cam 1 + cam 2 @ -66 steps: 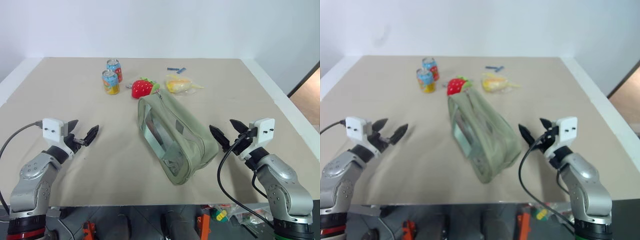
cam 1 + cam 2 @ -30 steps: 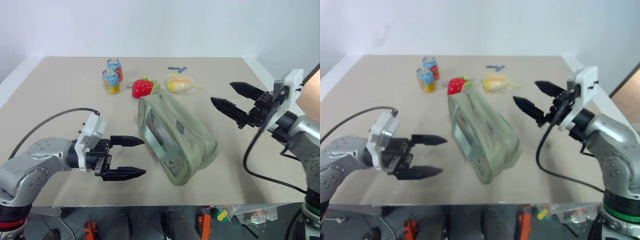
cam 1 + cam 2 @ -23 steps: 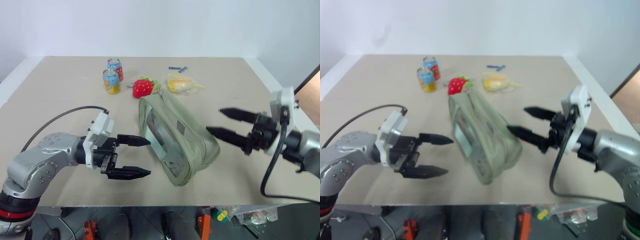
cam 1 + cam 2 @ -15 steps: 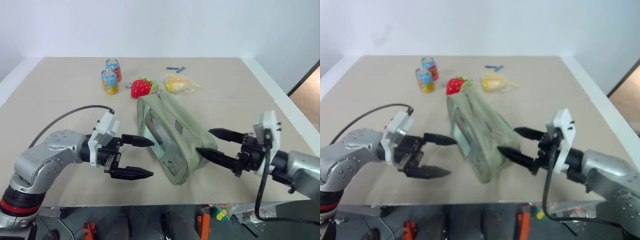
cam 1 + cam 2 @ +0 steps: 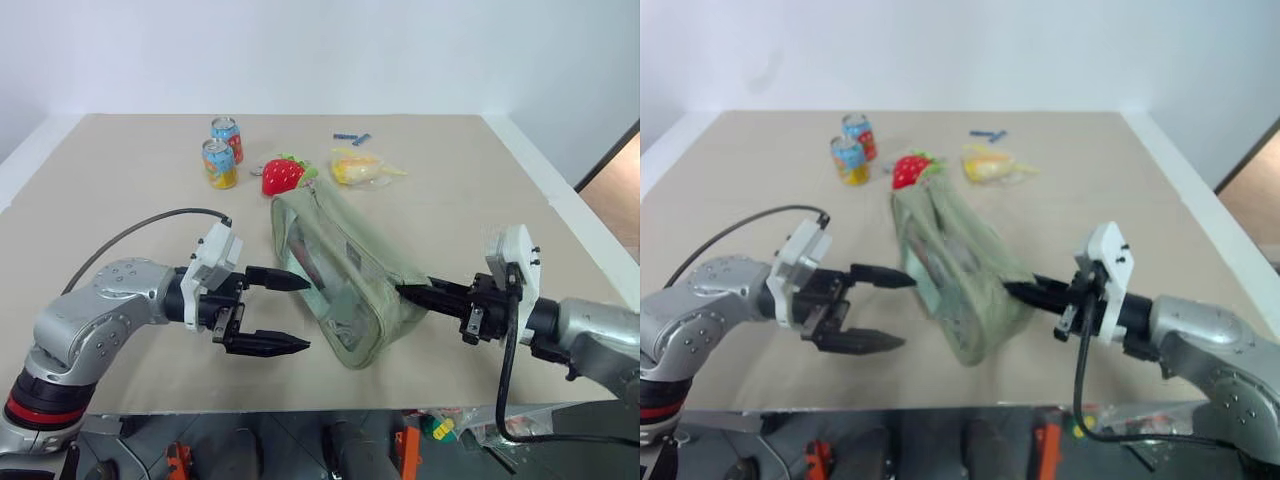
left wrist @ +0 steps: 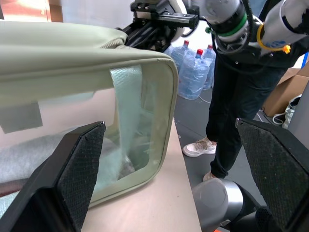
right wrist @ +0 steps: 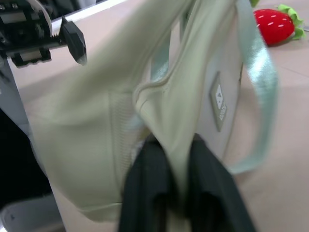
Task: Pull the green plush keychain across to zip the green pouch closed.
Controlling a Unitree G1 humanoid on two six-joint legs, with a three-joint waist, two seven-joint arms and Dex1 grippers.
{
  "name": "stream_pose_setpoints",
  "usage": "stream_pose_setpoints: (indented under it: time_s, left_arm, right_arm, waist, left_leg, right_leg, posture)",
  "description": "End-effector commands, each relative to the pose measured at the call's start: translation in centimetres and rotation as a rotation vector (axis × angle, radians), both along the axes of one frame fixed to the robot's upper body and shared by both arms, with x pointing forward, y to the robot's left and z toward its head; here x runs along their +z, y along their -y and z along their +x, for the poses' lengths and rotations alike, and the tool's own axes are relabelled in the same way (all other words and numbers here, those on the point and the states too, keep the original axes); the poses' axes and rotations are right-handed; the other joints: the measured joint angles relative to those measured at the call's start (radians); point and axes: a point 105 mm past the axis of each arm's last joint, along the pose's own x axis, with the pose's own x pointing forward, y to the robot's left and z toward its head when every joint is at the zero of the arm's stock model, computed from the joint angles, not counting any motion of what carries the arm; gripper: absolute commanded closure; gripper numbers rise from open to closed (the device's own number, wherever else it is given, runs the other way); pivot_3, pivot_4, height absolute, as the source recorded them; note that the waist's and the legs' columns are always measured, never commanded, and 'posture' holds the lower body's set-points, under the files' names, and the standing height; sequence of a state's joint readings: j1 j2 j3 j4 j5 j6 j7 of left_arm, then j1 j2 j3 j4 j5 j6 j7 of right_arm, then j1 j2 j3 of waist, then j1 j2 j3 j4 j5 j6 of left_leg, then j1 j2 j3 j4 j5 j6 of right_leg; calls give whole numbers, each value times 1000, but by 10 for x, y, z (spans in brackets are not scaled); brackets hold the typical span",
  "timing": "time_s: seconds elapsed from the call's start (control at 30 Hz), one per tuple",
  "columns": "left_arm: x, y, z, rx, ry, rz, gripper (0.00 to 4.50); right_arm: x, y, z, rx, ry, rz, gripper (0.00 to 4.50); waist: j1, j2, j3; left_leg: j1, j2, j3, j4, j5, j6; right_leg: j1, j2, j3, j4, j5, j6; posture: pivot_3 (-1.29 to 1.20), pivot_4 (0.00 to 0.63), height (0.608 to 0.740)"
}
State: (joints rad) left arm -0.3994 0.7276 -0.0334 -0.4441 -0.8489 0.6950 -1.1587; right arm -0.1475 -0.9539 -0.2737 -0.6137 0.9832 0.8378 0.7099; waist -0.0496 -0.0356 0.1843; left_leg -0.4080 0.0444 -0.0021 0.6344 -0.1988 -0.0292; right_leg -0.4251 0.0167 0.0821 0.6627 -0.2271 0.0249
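In the right wrist view a fold of the pouch (image 7: 159,111) is being pinched by the right gripper (image 7: 176,159), while the left gripper (image 5: 278,312) is being held wide beside it, the keychain being visible.

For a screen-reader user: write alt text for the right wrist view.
The right gripper is shut on a fold of the green pouch, its two black fingers pinching pale fabric. The open left gripper sits beyond the pouch, and a red strawberry plush lies on the table.
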Motion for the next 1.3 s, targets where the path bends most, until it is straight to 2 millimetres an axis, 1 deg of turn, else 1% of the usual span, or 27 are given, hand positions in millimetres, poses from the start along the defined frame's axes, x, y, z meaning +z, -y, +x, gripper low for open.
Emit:
stream_pose_setpoints:
  time_s: [0.03,0.13,0.2,0.37,0.43,0.5,0.57,0.6,0.63,0.7,0.73,0.77,0.83,0.87,1.0,1.03,1.1,1.17,1.23,1.3]
  left_arm:
    - [3,2,-4,-6,35,-6,0]
    - [1,3,-5,1,38,-11,0]
    - [1,4,-5,6,39,-16,0]
    - [-2,7,-7,13,40,-28,0]
    - [-3,8,-9,15,41,-33,0]
    - [-3,9,-8,33,49,-38,0]
    - [-3,7,-5,70,61,-46,0]
    - [-3,6,-3,86,64,-49,0]
    - [-2,6,-3,96,67,-51,0]
    - [-2,5,-2,110,75,-52,0]
    - [-2,5,-2,115,78,-54,0]
    - [-2,6,-2,119,79,-55,0]
    - [-1,6,-1,123,82,-57,0]
    - [-1,6,0,124,83,-58,0]
    - [2,7,3,127,88,-65,0]
    - [3,7,5,131,89,-73,0]
    - [6,7,8,141,86,-91,0]
    - [8,7,10,152,86,-107,0]
    - [11,6,14,170,86,-128,0]
    - [12,7,16,179,92,-135,0]
  right_arm:
    - [12,6,13,106,67,-114,4402]
    - [22,15,36,175,144,-231,4402]
    - [29,18,55,225,201,-286,4402]
    - [30,21,106,312,305,-429,4402]
    - [32,19,125,319,361,-460,4402]
    - [36,17,141,297,403,-457,4402]
    - [39,17,147,293,412,-446,4402]
    - [42,17,149,290,412,-427,4402]
    - [45,17,149,288,409,-404,4098]
    - [51,18,147,285,407,-354,3353]
    - [58,19,146,273,411,-313,3144]
    - [64,21,144,262,406,-272,2713]
    - [78,24,140,232,426,-197,2010]
    - [85,25,137,216,433,-159,1729]
    - [110,35,122,128,461,-25,250]
    - [114,37,117,111,463,-5,16]
    - [116,39,106,78,463,23,16]
    - [108,39,93,69,434,17,16]
    - [93,37,81,49,399,1,16]
    - [74,33,74,25,389,-37,16]
  waist:
    - [-1,0,0]
    - [-1,0,1]
    - [-3,0,2]
    - [-5,0,2]
    - [-8,0,3]
    - [-12,0,3]
    - [-13,0,3]
    - [-12,0,3]
    - [-12,0,3]
    - [-11,0,3]
    - [-10,1,3]
    - [-10,1,3]
    - [-10,1,3]
    - [-9,1,3]
    - [-3,1,3]
    - [0,1,3]
    - [3,1,3]
    - [3,1,3]
    - [4,1,3]
    - [4,1,3]
  left_leg:
    - [0,0,0,0,0,0]
    - [0,0,1,0,0,0]
    - [0,0,3,0,0,0]
    - [1,1,3,-1,-2,3]
    - [0,1,2,-1,-2,3]
    - [0,1,2,-1,-2,4]
    - [0,1,2,-2,-2,4]
    - [0,1,1,-2,-2,4]
    - [0,1,1,-2,-2,4]
    - [0,1,1,-2,-2,4]
    - [0,1,1,-2,-2,4]
    - [0,0,1,-2,-2,4]
    - [0,0,1,-2,-2,4]
    - [0,0,1,-2,-2,4]
    - [0,0,0,-2,-2,4]
    - [0,0,0,-1,-2,4]
    - [0,0,0,-1,-2,4]
    - [0,0,-1,-1,-2,4]
    - [0,0,-1,-1,-2,4]
    - [0,0,-2,0,-2,4]
  right_leg:
    - [0,0,0,0,0,0]
    - [0,0,0,0,0,0]
    - [-1,0,1,0,0,0]
    - [-1,1,1,0,0,0]
    - [-1,1,1,0,2,3]
    - [-1,1,1,1,2,3]
    - [-1,1,1,1,2,2]
    - [-1,1,1,1,2,2]
    - [-1,1,0,1,1,2]
    - [-1,1,0,2,1,2]
    - [-1,1,0,2,1,2]
    - [-1,0,1,2,1,2]
    - [-1,0,1,2,1,2]
    - [-1,0,1,2,1,2]
    - [-1,0,0,3,1,2]
    - [-1,0,0,3,1,2]
    - [-1,0,-1,3,1,2]
    - [0,0,-1,3,1,2]
    - [0,0,-1,3,1,2]
    - [1,0,-1,3,1,2]
  posture:
    - [0,150,740]
    - [0,150,740]
    - [0,150,740]
    - [0,150,740]
    - [0,150,740]
    - [0,150,740]
    - [0,150,740]
    - [0,150,740]
    - [0,150,740]
    - [0,150,740]
    - [0,150,740]
    - [0,150,740]
    - [0,150,740]
    - [0,150,740]
    - [0,150,740]
    - [0,150,740]
    - [0,150,740]
    - [0,150,740]
    - [0,150,740]
    - [0,150,740]
